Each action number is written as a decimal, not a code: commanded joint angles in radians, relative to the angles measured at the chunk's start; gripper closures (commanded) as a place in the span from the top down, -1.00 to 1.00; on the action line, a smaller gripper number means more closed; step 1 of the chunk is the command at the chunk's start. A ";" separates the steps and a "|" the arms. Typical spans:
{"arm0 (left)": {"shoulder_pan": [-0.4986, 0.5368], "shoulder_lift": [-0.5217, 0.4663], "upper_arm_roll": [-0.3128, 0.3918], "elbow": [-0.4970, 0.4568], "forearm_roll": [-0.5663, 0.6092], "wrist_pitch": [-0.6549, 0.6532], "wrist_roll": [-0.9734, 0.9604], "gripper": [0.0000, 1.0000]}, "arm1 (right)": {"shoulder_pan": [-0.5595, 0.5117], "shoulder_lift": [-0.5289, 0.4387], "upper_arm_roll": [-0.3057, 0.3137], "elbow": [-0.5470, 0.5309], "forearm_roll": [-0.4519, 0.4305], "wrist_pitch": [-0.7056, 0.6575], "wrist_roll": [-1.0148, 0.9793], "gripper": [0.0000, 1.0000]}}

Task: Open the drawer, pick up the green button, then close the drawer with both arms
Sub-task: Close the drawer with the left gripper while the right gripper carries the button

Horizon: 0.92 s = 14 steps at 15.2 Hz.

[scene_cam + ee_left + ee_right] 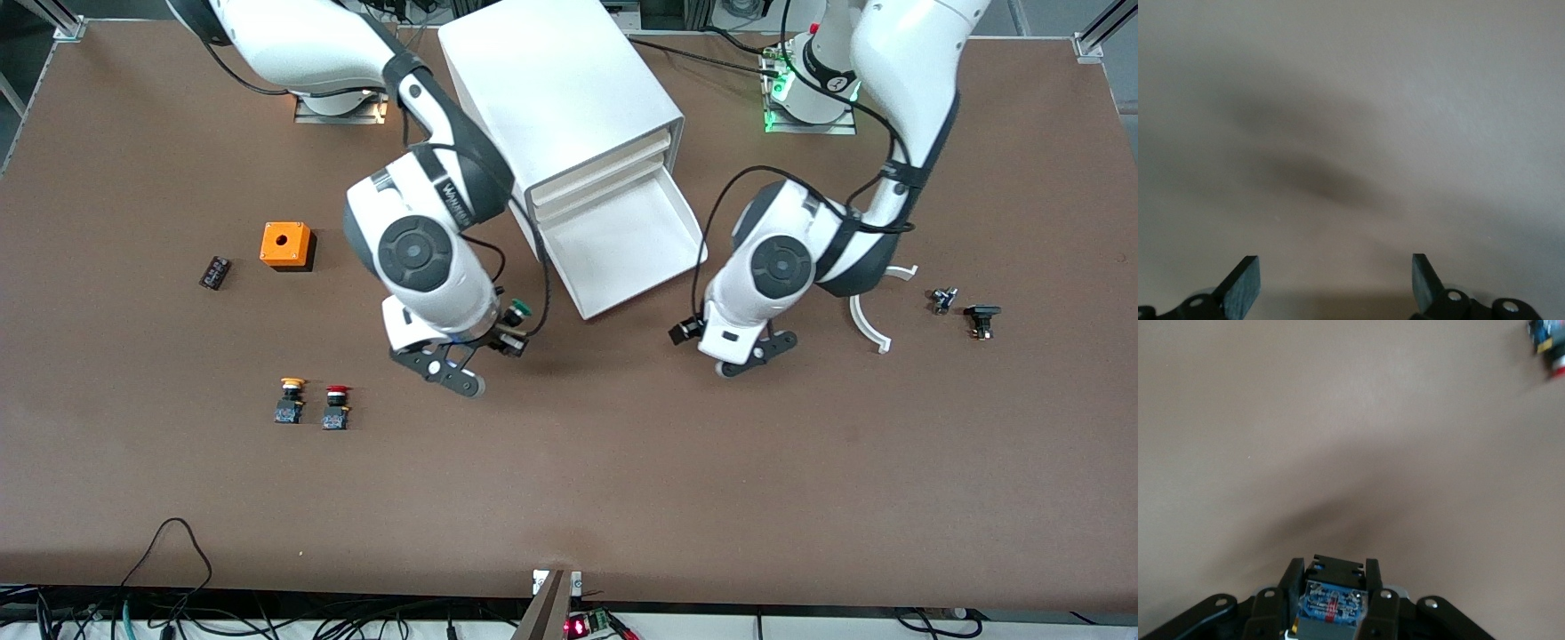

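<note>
Button sat clamped in the right tool, its green cap up, over bare tabletop just in front of the open drawer. The left tool hung over the tabletop beside the drawer, fingers spread, holding nothing. The right wrist view showed only the button's bluish base.

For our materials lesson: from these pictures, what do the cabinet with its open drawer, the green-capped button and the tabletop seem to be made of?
Cabinet and open drawer: probably plastic or painted sheet; smooth white, with a soft sheen on top.
Button, held in the shut right gripper: likely moulded plastic; glossy green cap, black body, bluish base in the right wrist view.
Tabletop: matte brown, no glare; possibly laminate or a mat, cannot tell.
</note>
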 commanded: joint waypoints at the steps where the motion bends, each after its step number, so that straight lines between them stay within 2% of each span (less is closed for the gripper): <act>1: -0.027 0.001 0.011 -0.055 0.033 0.104 -0.065 0.98 | -0.054 -0.006 0.020 0.002 0.005 -0.019 -0.177 -1.00; 3: -0.038 -0.001 0.010 -0.109 0.037 0.190 -0.086 0.98 | -0.090 -0.006 0.020 0.001 0.021 -0.018 -0.301 -1.00; 8: -0.102 -0.004 0.007 -0.152 0.037 0.212 -0.169 0.98 | -0.167 0.009 0.017 -0.030 0.028 -0.005 -0.530 -1.00; 14: -0.140 -0.019 -0.022 -0.209 0.037 0.212 -0.203 0.98 | -0.259 0.026 0.014 -0.140 0.018 0.152 -0.764 -1.00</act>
